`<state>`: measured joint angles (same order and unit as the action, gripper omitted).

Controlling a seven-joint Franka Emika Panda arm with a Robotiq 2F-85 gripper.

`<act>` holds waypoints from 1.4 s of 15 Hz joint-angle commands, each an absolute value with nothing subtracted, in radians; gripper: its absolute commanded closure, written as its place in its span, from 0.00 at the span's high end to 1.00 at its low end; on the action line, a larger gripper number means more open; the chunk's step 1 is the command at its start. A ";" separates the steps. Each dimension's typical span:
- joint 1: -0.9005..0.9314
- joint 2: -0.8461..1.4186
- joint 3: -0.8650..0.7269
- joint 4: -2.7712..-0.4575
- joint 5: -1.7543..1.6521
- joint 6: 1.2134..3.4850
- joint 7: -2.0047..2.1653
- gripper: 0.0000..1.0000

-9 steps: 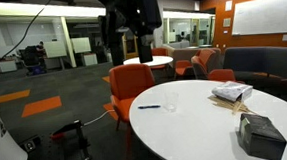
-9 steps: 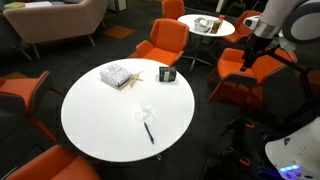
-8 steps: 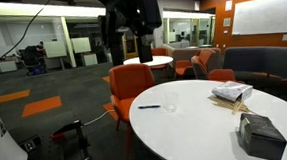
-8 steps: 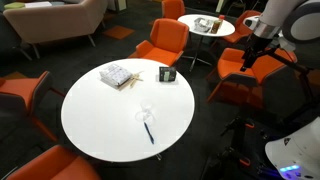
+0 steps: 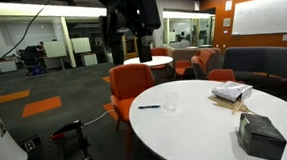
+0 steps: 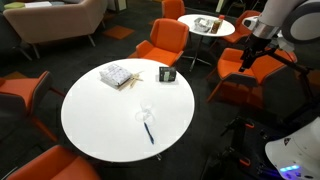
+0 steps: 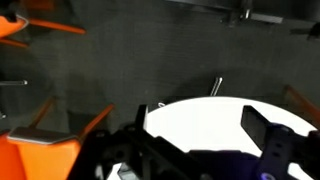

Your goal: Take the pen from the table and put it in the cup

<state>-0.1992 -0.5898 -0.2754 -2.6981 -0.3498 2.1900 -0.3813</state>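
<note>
The pen [image 5: 148, 108] lies flat on the white round table [image 5: 211, 126] near its edge, and it also shows in the other exterior view [image 6: 149, 131]. The clear cup [image 5: 171, 101] stands upright just beside it on the table [image 6: 100, 110], faint in the exterior views. My gripper [image 5: 130, 26] hangs high in the air, well away from the pen and off the table's edge [image 6: 246, 60]. Its jaws [image 7: 205, 135] are open and empty, with the table [image 7: 200, 115] seen between them.
A dark box [image 5: 259, 133] and a stack of papers [image 5: 231, 92] lie on the far part of the table; the box [image 6: 167, 74] and papers [image 6: 118, 75] show in both exterior views. Orange chairs [image 6: 165, 42] ring the table. A smaller round table [image 6: 208, 25] stands behind.
</note>
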 commanded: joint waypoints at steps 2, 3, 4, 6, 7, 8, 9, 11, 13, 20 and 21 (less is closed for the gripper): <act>-0.105 -0.518 -0.210 -2.698 -0.193 2.243 -0.249 1.00; -0.079 -0.500 -0.189 -2.700 -0.150 2.259 -0.215 1.00; -0.061 -0.480 -0.160 -2.704 -0.118 2.290 -0.166 1.00; -0.029 -0.430 -0.105 -2.705 -0.072 2.362 -0.087 1.00; -0.013 -0.398 -0.082 -2.703 -0.051 2.410 -0.056 1.00; -0.005 -0.366 -0.063 -2.703 -0.035 2.463 -0.024 1.00; -0.001 -0.332 -0.037 -2.702 -0.029 2.516 0.020 1.00; 0.012 -0.270 0.001 -2.700 -0.026 2.581 0.063 1.00; 0.029 -0.214 0.031 -2.698 -0.017 2.639 0.094 1.00; 0.088 -0.039 0.119 -2.669 0.026 2.791 0.253 1.00; 0.101 0.001 0.123 -2.652 0.056 2.812 0.253 1.00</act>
